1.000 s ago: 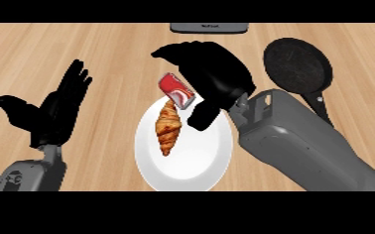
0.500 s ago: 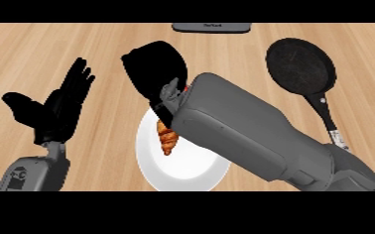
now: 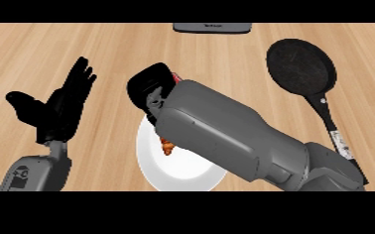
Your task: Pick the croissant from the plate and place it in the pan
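Step in hand: reach and grasp, lift not begun.

Right hand point(image 3: 152, 88) over plate's point(image 3: 179, 171) 12 o'clock edge; forearm hides most of it. Cannot tell whether fingers clasp anything.

Croissant point(image 3: 167, 146) on plate, only small tip showing under forearm.

Left hand point(image 3: 60, 106) at 9 o'clock, fingers straight, resting.

Pan point(image 3: 301, 72) at 2 o'clock, well apart.

Next, likely: secure croissant, raise it, carry toward pan.

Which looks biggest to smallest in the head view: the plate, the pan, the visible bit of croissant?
1. Pan with handle; its round part alone looks close to the plate.
2. Plate, partly hidden by the right forearm, so ranks one and two are unsure.
3. Croissant, only a sliver showing.
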Controlling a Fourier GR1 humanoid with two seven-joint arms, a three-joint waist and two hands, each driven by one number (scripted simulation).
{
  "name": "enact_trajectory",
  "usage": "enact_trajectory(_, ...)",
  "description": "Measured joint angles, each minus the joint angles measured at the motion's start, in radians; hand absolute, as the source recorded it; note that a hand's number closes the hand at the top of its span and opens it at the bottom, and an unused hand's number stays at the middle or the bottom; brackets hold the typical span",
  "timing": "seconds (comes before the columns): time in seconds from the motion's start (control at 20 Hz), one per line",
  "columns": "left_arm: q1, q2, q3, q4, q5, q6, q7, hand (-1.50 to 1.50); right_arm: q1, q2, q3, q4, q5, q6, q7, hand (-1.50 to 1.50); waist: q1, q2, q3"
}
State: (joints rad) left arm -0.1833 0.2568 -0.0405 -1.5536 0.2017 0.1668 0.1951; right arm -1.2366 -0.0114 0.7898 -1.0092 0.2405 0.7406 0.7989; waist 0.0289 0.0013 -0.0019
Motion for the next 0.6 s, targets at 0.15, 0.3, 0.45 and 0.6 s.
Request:
enact_trajectory(0.15, 0.002, 0.006, 0.011, -0.006, 0.005, -0.008, 0.011, 0.00, -0.014, 0.001, 0.048, -0.001, -0.055, 0.006, 0.013, -1.50, 0.001, -0.001, 0.000)
enact_trajectory(0.3, 0.010, 0.016, 0.020, -0.020, 0.013, -0.021, 0.023, 0.00, -0.040, 0.000, 0.102, 0.002, -0.080, 0.031, 0.018, -1.50, 0.003, -0.002, 0.000)
enact_trajectory(0.45, 0.005, 0.011, 0.022, -0.027, 0.009, -0.012, 0.035, 0.00, -0.061, -0.001, 0.153, -0.015, -0.089, 0.038, 0.038, -1.50, -0.001, -0.004, 0.000)
enact_trajectory(0.6, 0.010, -0.001, 0.012, -0.030, -0.003, -0.007, 0.030, 0.00, -0.077, -0.001, 0.211, -0.016, -0.105, 0.023, 0.061, -1.50, 0.004, -0.003, 0.000)
